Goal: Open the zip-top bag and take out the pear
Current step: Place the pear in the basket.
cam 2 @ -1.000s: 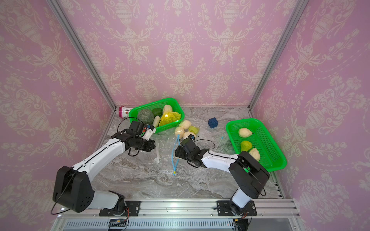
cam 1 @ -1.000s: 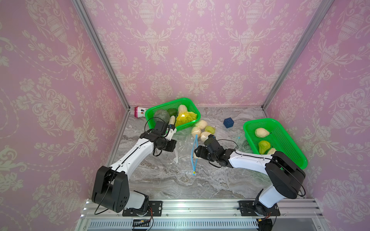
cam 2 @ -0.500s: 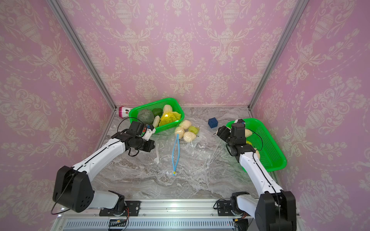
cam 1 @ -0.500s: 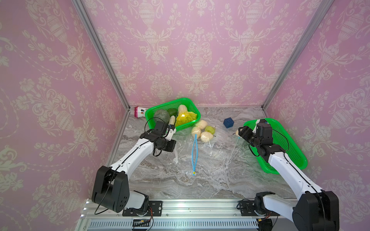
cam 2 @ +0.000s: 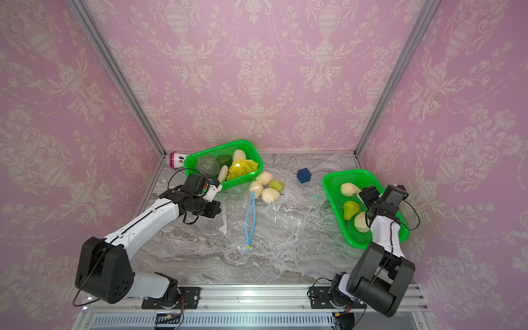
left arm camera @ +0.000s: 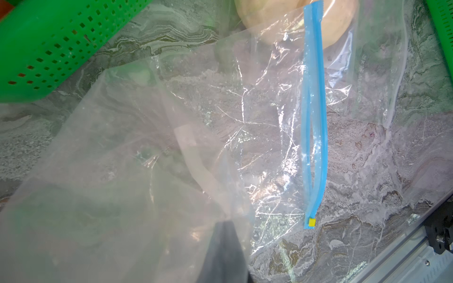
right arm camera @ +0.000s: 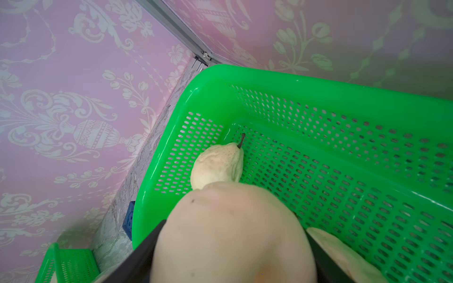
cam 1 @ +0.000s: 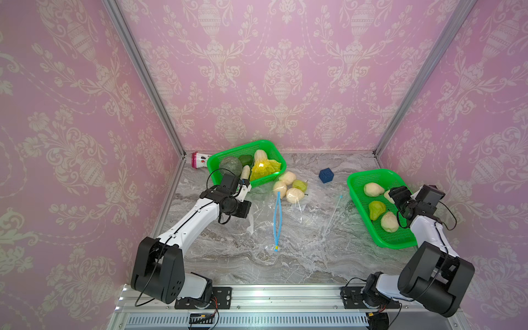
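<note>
your right end effector [cam 1: 395, 197] holds the pear [right arm camera: 228, 245], jaws spread wide around it, over the green basket [right arm camera: 343, 103], just short of a second pear [right arm camera: 218, 164]; your left end effector [cam 1: 247, 211] pinches the bag [left arm camera: 171, 147] edge.

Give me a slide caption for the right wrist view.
Right gripper holds a pear over a green basket with a second pear inside.

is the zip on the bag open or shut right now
Open. In the left wrist view the two blue tracks of the zip bow apart along most of their length, meeting at the top end and at the yellow slider.
</note>
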You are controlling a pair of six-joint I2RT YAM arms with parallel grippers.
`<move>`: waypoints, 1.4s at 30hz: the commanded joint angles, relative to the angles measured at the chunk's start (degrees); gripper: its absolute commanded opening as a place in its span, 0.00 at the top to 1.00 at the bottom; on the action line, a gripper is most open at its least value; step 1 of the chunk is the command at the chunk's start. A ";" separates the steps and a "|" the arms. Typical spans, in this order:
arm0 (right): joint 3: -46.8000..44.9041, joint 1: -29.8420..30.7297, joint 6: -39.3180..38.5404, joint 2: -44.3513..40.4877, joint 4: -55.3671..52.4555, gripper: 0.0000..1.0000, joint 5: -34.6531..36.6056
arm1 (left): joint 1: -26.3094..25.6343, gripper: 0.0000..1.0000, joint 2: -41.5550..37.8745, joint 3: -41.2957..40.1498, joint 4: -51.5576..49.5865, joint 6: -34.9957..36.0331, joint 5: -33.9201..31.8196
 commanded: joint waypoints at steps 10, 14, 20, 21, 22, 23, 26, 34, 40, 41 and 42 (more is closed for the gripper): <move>-1.69 -3.23 -0.70 7.46 7.52 0.27 0.46 | 0.30 1.00 -0.73 -0.96 -0.33 1.33 -1.50; -1.73 -3.34 -0.07 9.08 9.04 0.26 0.47 | 0.37 1.00 -1.34 -1.16 -0.31 0.66 -1.67; -0.66 -3.36 -3.96 13.63 9.72 0.17 0.19 | 1.17 1.00 -1.12 2.26 -5.19 -4.08 -4.80; -0.51 -3.34 -4.79 14.22 9.81 0.16 0.19 | 1.55 1.00 -1.31 2.99 -6.26 -4.96 -4.91; -0.42 -3.35 -5.41 14.53 9.92 0.15 0.06 | 1.92 1.00 -1.58 3.47 -7.09 -5.61 -5.01; -0.32 -3.34 -5.87 14.68 10.20 0.15 -0.27 | 2.22 1.00 -2.03 4.02 -7.99 -6.24 -5.10; -0.56 -3.27 -6.48 13.34 10.83 0.13 -1.07 | 3.24 1.00 -3.46 5.35 -10.56 -7.48 -6.12; 0.84 2.06 -13.99 0.38 3.93 0.12 6.38 | 9.59 1.00 -6.10 8.19 -19.33 -6.86 -13.83; 4.86 14.03 -16.28 -5.41 0.14 0.13 5.63 | 21.28 1.00 -4.31 11.69 -22.25 -6.43 -20.52; 5.27 15.56 -16.07 -5.36 0.03 0.13 4.48 | 23.36 1.00 -3.94 12.56 -22.16 -6.03 -20.66; 5.69 17.69 -15.55 -5.09 0.14 0.14 2.63 | 25.77 1.00 -3.68 13.35 -21.56 -5.56 -20.69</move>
